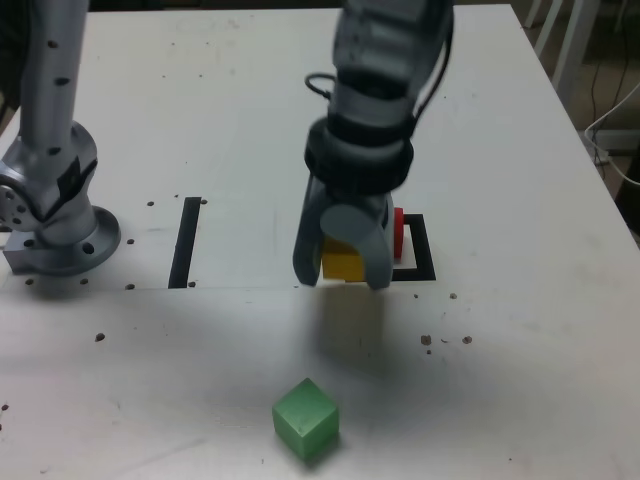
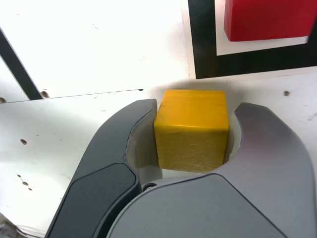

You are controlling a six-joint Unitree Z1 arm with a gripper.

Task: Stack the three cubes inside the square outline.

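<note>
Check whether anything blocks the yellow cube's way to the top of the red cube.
Nothing visible does. The yellow cube sits between the gripper jaws just outside the square outline, and the red cube top is bare.

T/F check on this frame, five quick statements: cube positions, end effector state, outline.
1. The yellow cube sits between the fingers of the end effector. True.
2. The red cube lies outside the square outline. False: it sits on the outline's white centre.
3. The green cube is stacked on the red cube. False: it sits alone on the table, nearer the exterior camera.
4. The yellow cube is outside the square outline. True.
5. The end effector holds two cubes. False: only the yellow one.
</note>
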